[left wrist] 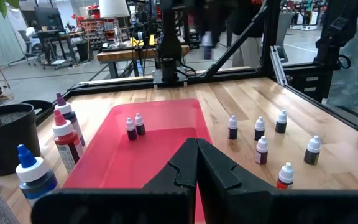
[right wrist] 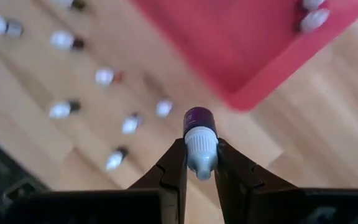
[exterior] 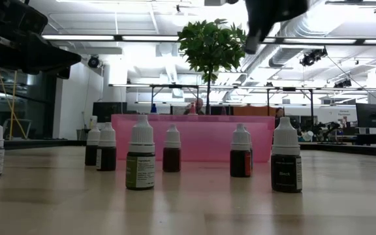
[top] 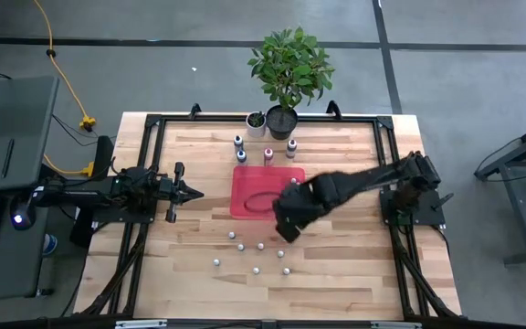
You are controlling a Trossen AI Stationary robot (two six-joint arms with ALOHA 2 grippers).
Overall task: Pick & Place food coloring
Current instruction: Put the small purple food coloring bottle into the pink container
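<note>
My right gripper hangs above the table at the near edge of the red tray, shut on one food coloring bottle with a purple body and a whitish cap. Two more small bottles stand inside the tray. Several others stand upright on the wood between the tray and the table's near edge, and the low view shows them in a row. My left gripper waits shut at the table's left side, pointing level toward the tray. My right gripper pinches the bottle's whitish cap between its two fingers. The fingers come from above, pointing steeply down. The purple body sticks out beyond the fingertips. The bottle is lifted clear, above the wood just beside the tray.
Bigger dropper bottles stand along the tray's far edge. A leafy potted plant and a small white pot sit at the table's far edge. A black frame runs round the tabletop. Bare wood lies right of the tray.
</note>
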